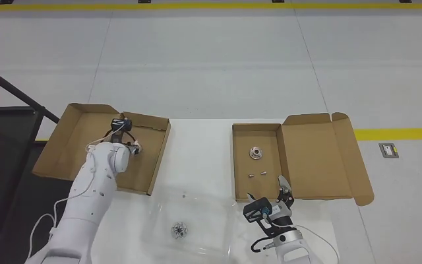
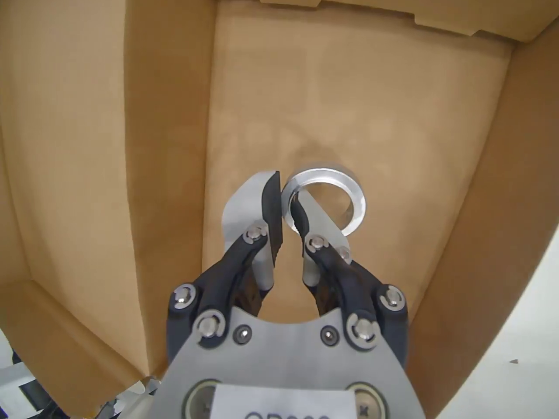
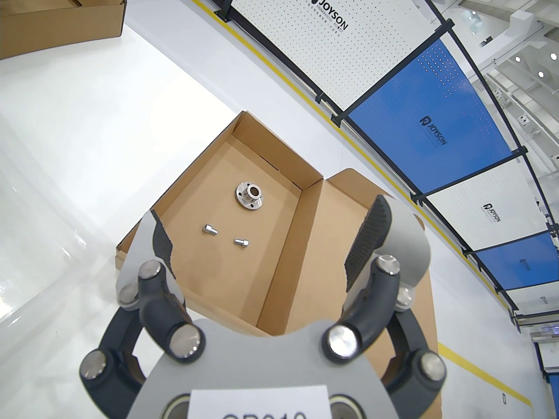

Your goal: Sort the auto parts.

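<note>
My left gripper hangs inside the left cardboard box, shut on the wall of a shiny metal ring: one finger sits outside the ring, the other inside it. From above, that left gripper is over the far part of the left box. My right gripper stands open and holds nothing, near the front edge of the right box. That box holds a round metal flange and two small bolts. From above, the right gripper is at the table's front.
A clear plastic tray lies at the front middle of the white table, with a small gear-like part in it. The right box has its lid folded open to the right. Bare table separates the two boxes.
</note>
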Robot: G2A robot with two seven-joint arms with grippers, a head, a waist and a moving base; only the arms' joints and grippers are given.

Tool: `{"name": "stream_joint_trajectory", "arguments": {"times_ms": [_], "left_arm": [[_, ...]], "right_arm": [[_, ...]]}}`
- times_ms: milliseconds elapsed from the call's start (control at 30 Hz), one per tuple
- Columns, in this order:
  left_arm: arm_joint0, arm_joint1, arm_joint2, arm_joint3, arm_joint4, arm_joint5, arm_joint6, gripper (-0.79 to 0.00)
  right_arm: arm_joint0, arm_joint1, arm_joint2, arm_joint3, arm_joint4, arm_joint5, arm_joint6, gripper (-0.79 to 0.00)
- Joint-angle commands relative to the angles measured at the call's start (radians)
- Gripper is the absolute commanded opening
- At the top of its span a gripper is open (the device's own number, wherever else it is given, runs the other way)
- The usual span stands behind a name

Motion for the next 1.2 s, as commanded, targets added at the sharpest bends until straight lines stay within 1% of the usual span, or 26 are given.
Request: {"name": "stream_joint_trajectory", "arguments": {"times_ms": [0, 33, 67, 100, 133, 200, 267, 367, 400, 433, 467, 533, 600, 667, 833, 867, 933, 1033, 1167], "left_arm": [[-0.022, -0.011, 0.019, 0.051, -0.004, 0.0, 0.018, -0.785], [-0.032, -0.015, 0.025, 0.068, -0.006, 0.0, 0.025, -0.785], [-0.04, -0.019, 0.029, 0.083, -0.009, 0.0, 0.032, -0.699], [-0.047, -0.022, 0.031, 0.095, -0.011, 0.0, 0.037, -0.566], [-0.054, -0.024, 0.032, 0.105, -0.013, 0.0, 0.043, -0.468], [-0.064, -0.026, 0.032, 0.117, -0.013, -0.001, 0.05, -0.4], [-0.071, -0.025, 0.028, 0.119, -0.015, -0.003, 0.057, -0.308], [-0.069, -0.02, 0.009, 0.092, -0.029, -0.008, 0.071, -0.215], [-0.063, -0.017, 0.001, 0.074, -0.034, -0.012, 0.073, -0.145], [-0.056, -0.013, -0.006, 0.051, -0.032, -0.013, 0.07, -0.028], [-0.045, -0.009, -0.012, 0.018, -0.031, -0.018, 0.069, -0.015], [-0.009, 0.0, -0.03, -0.073, -0.03, -0.03, 0.063, -0.022], [0.045, 0.012, -0.058, -0.206, -0.054, -0.073, 0.028, -0.018], [0.117, 0.029, -0.091, -0.374, -0.046, -0.103, -0.021, -0.025], [0.373, 0.063, -0.166, -0.859, -0.037, -0.174, -0.169, -0.025], [0.422, 0.068, -0.178, -0.939, -0.036, -0.191, -0.191, -0.028], [0.507, 0.077, -0.193, -1.074, -0.045, -0.245, -0.233, -0.009], [0.609, 0.088, -0.209, -1.221, -0.068, -0.325, -0.286, 0.0], [0.698, 0.103, -0.207, -1.339, -0.111, -0.476, -0.405, 0.0]], "right_arm": [[0.0, 0.0, 0.0, 0.0, 0.0, 0.0, 0.0, 0.0], [0.0, 0.0, 0.0, 0.0, 0.0, 0.0, 0.0, 0.0], [0.0, 0.0, 0.0, 0.0, 0.0, 0.0, 0.0, 0.0], [0.0, 0.0, 0.0, 0.0, 0.0, 0.0, 0.0, 0.0], [0.0, 0.0, 0.0, 0.0, 0.0, 0.0, 0.0, 0.0], [0.0, 0.0, 0.0, 0.0, 0.0, 0.0, 0.0, 0.0], [0.0, 0.0, 0.0, 0.0, 0.0, 0.0, 0.0, 0.0], [0.0, 0.0, 0.0, 0.0, 0.0, 0.0, 0.0, 0.0], [0.0, 0.0, 0.0, 0.0, 0.0, 0.0, 0.0, 0.0], [0.0, 0.0, 0.0, 0.0, 0.0, 0.0, 0.0, 0.0], [0.0, 0.0, 0.0, 0.0, 0.0, 0.0, 0.0, 0.0], [0.0, 0.0, 0.0, 0.0, 0.0, 0.0, 0.0, 0.0], [0.0, 0.0, 0.0, 0.0, 0.0, 0.0, 0.0, 0.0], [0.0, 0.0, 0.0, 0.0, 0.0, 0.0, 0.0, 0.0], [0.0, 0.0, 0.0, 0.0, 0.0, 0.0, 0.0, 0.0], [0.0, 0.0, 0.0, 0.0, 0.0, 0.0, 0.0, 0.0], [0.0, 0.0, 0.0, 0.0, 0.0, 0.0, 0.0, 0.0], [0.0, 0.0, 0.0, 0.0, 0.0, 0.0, 0.0, 0.0], [0.0, 0.0, 0.0, 0.0, 0.0, 0.0, 0.0, 0.0]]}}
